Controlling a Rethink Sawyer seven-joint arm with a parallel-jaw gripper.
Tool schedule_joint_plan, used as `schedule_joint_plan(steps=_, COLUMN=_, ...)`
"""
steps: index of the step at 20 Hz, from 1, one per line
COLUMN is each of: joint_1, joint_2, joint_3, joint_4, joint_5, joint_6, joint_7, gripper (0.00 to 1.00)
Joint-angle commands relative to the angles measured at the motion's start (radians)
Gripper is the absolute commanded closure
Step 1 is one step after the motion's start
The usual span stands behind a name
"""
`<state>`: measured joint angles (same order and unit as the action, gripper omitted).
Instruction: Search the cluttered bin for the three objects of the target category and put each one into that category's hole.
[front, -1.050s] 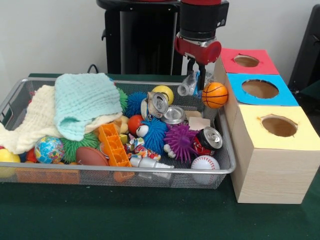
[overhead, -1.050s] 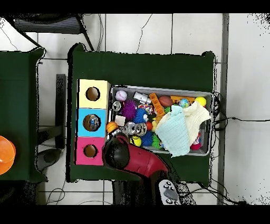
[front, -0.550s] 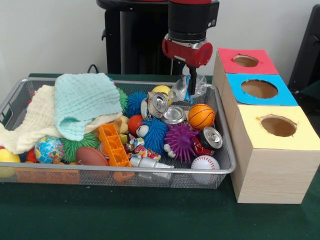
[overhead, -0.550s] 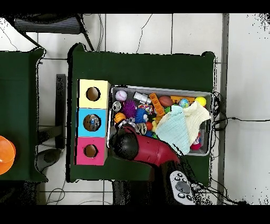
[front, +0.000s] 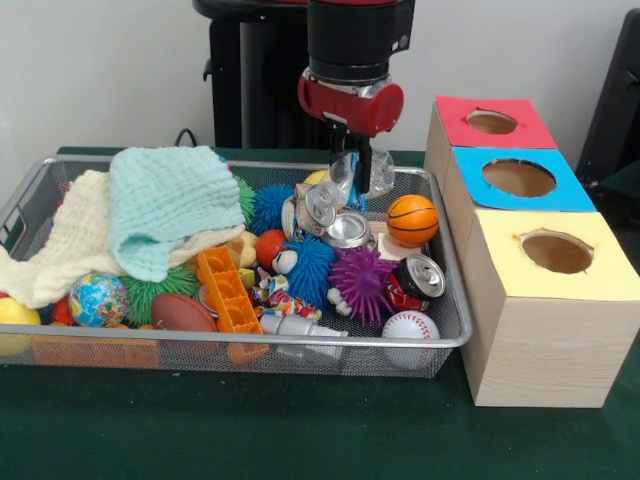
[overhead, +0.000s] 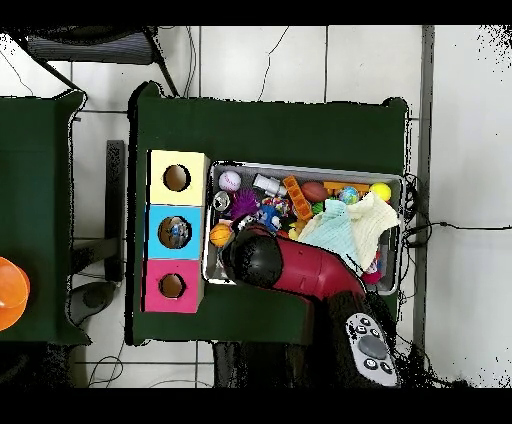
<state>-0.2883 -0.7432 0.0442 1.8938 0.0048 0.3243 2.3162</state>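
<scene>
Front view shows a crumpled clear plastic bottle (front: 360, 175) pinched in the tool (front: 352, 172), hanging just above the far right part of the wire mesh bin (front: 440, 340), over a crushed silver can (front: 318, 206). The black fingers are drawn narrow on the bottle, under the red wrist of the arm (front: 352, 60).

Just beside the bottle, toward the boxes, a small orange basketball (front: 412, 220) rests in the bin near its end wall. Nearer the camera lie a second flattened can (front: 348, 231), a red can with its silver top showing (front: 415, 278), a purple spiky ball (front: 362, 281), a blue spiky ball (front: 308, 267) and a baseball (front: 410, 326). An orange plastic block (front: 226, 291) and a toy football (front: 182, 313) sit mid-bin; a mint cloth (front: 165, 205) lies over a cream cloth (front: 60, 250) at the other end, with a globe ball (front: 98, 298) beneath.

Beside the bin stand three wooden boxes with round holes: red top (front: 495, 121), blue top (front: 520, 178), yellow top (front: 555, 252). All rest on the green bench (front: 300, 430).

Overhead view shows the arm (overhead: 290, 272) covering the bin's middle, the basketball (overhead: 221, 235) beside it.
</scene>
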Motion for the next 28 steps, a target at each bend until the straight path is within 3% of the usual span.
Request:
schedule_joint_plan(steps=1, joint_1=0.054, joint_2=-0.113, joint_3=0.064, joint_4=-0.024, joint_5=-0.01, joint_6=0.185, joint_7=0.001, gripper=1.0)
schedule_joint_plan(steps=5, joint_1=0.105, joint_2=-0.152, joint_3=0.04, joint_4=-0.047, joint_5=0.008, joint_6=0.274, joint_7=0.045, gripper=1.0)
schedule_joint_plan(steps=11, joint_1=0.145, joint_2=-0.158, joint_3=0.022, joint_4=-0.088, joint_5=0.021, joint_6=0.329, joint_7=0.079, gripper=1.0)
schedule_joint_plan(steps=19, joint_1=0.17, joint_2=-0.089, joint_3=0.038, joint_4=-0.03, joint_5=0.049, joint_6=0.149, joint_7=0.131, gripper=1.0)
schedule_joint_plan(steps=23, joint_1=0.191, joint_2=-0.051, joint_3=0.039, joint_4=-0.03, joint_5=0.064, joint_6=0.093, joint_7=0.158, gripper=1.0)
schedule_joint_plan(steps=28, joint_1=0.265, joint_2=-0.031, joint_3=-0.005, joint_4=-0.037, joint_5=0.098, joint_6=0.065, joint_7=0.225, gripper=1.0)
